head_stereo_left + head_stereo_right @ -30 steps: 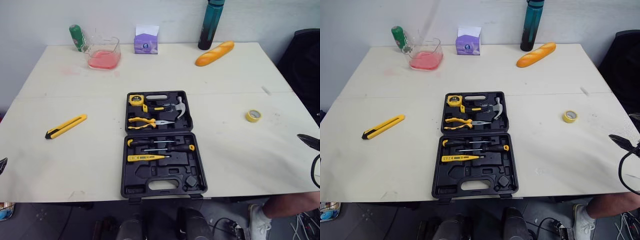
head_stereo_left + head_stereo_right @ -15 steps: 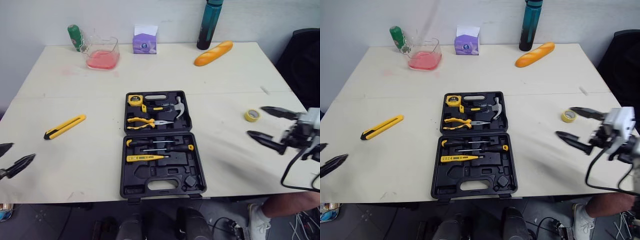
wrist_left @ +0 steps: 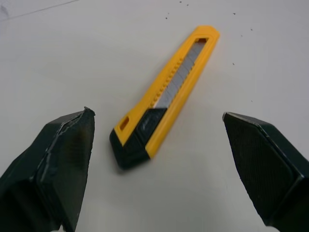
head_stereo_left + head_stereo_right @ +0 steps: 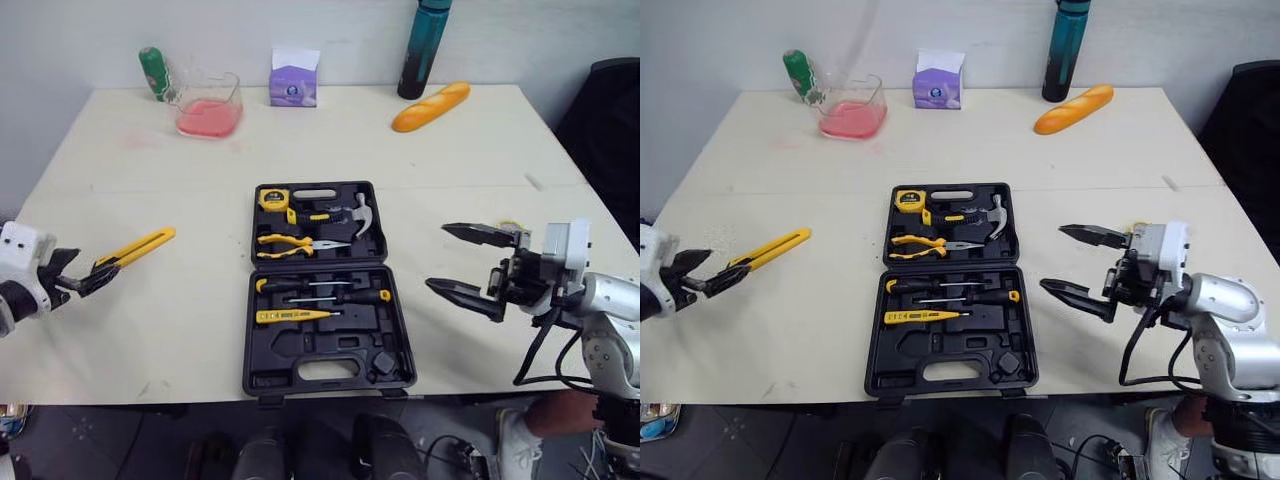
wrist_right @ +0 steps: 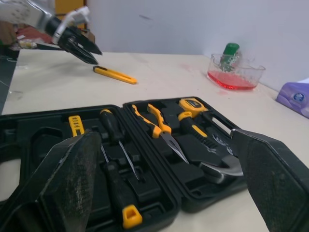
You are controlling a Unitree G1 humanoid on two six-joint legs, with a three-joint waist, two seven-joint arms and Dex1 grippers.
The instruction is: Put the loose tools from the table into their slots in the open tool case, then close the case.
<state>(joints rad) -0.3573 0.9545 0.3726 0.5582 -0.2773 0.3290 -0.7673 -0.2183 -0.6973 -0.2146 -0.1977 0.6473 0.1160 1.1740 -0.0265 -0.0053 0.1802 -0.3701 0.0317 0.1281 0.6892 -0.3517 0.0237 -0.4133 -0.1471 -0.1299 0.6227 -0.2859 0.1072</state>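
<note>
The black tool case (image 4: 326,287) lies open at the table's middle, holding a tape measure, hammer, pliers, screwdrivers and a yellow tester. A yellow utility knife (image 4: 142,246) lies loose to its left. My left gripper (image 4: 92,276) is open, just off the knife's black end; in the left wrist view the knife (image 3: 166,94) lies between the spread fingers (image 3: 63,154), untouched. My right gripper (image 4: 437,256) hangs open just right of the case, empty. A yellow tape roll (image 4: 512,227) peeks out behind it. The right wrist view looks across the case (image 5: 145,145) to the knife (image 5: 116,75).
Along the table's back edge stand a green bottle (image 4: 152,73), a clear container of pink liquid (image 4: 208,105), a purple tissue box (image 4: 293,80), a teal bottle (image 4: 424,45) and a bread loaf (image 4: 430,105). A person's shoe (image 4: 518,440) shows below the front right corner.
Both arms came in over the table. The left gripper moved up to the knife's black end. The right gripper swung left past the tape roll to the case's right side.
</note>
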